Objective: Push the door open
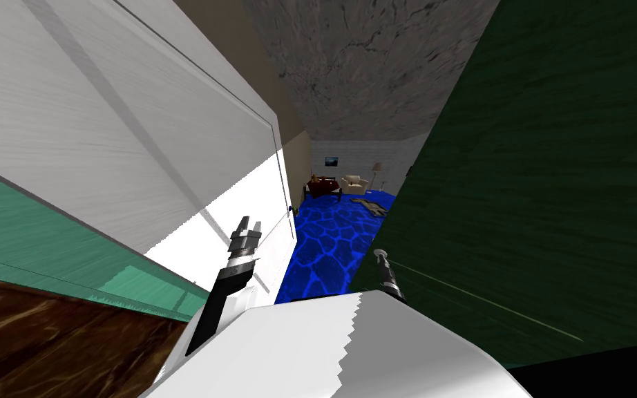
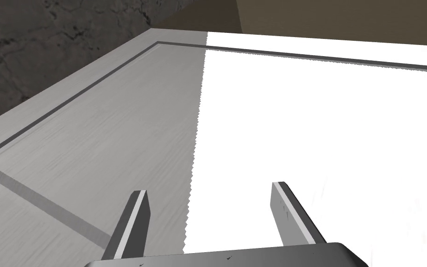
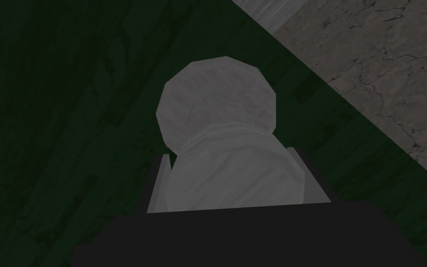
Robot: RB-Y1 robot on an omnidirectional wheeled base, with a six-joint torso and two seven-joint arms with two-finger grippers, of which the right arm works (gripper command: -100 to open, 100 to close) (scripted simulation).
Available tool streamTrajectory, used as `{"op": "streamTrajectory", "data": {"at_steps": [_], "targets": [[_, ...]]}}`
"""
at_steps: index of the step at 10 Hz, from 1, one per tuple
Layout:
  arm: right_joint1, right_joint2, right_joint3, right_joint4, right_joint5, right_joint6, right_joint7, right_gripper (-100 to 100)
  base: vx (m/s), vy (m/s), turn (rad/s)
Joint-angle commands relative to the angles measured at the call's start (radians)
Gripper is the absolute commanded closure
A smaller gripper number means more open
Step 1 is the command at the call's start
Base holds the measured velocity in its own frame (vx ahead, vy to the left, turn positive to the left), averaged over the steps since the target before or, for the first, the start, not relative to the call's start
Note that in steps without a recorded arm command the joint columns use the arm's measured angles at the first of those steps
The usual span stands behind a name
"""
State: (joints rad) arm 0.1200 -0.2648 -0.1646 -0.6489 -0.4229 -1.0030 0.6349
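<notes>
Inside right pincer [image 3: 229,154] — doorknob [image 3: 217,92], seemingly

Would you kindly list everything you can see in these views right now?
white door: one, white and light grey, on my left.
dark green door: one, on my right.
grey knob: one, on the dark green door.
blue floor: one, patterned, ahead between the doors.
armchair: one, cream, far end.
table: one, dark reddish, beside the armchair.
left gripper: one, open, facing the white door.
right gripper: one, shut on the grey knob.
</notes>
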Motion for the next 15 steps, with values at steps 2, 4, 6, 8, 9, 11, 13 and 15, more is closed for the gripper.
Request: {"op": "streamTrajectory", "data": {"at_steps": [2,4,6,8,9,11,13,15], "targets": [[-0.010,0.004,0.002,0.005,-0.026,-0.006,-0.068,100,0.047,-0.050,-0.025],[-0.017,0.011,0.007,0.003,-0.042,-0.008,-0.109,100,0.044,-0.039,-0.023],[-0.023,0.019,0.013,0.002,-0.057,-0.011,-0.151,100,0.030,-0.049,-0.015],[-0.037,0.035,0.024,-0.001,-0.089,-0.016,-0.219,100,0.045,-0.054,-0.047],[-0.037,0.035,0.024,-0.001,-0.089,-0.016,-0.234,100,0.042,-0.040,-0.010],[-0.043,0.043,0.030,-0.003,-0.106,-0.018,-0.276,100,0.038,-0.036,-0.026],[-0.057,0.060,0.041,-0.006,-0.139,-0.023,-0.342,100,0.056,-0.055,-0.047],[-0.064,0.069,0.047,-0.007,-0.155,-0.026,-0.393,100,0.050,-0.052,-0.022]]}}
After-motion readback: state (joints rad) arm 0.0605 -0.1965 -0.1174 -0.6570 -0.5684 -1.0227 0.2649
